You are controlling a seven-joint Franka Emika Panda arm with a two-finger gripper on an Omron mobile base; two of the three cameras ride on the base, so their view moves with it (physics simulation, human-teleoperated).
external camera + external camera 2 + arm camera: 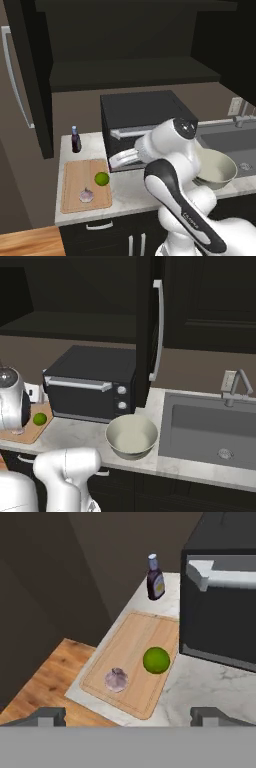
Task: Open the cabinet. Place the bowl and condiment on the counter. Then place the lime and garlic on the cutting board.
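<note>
Overhead, the cabinet [150,331] stands open above the counter [130,192], where one bowl [131,436] and one condiment bottle [155,578] sit unloaded. On the cutting board [135,647] lie one lime [156,660] and one garlic bulb [116,679], apart, apparently delivered. The gripper [130,716] hovers above, jaws wide, empty.

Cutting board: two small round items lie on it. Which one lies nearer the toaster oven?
The lime, the bright green fruit; the pinkish-white garlic sits farther from the black toaster oven, toward the cutting board's outer edge.
</note>
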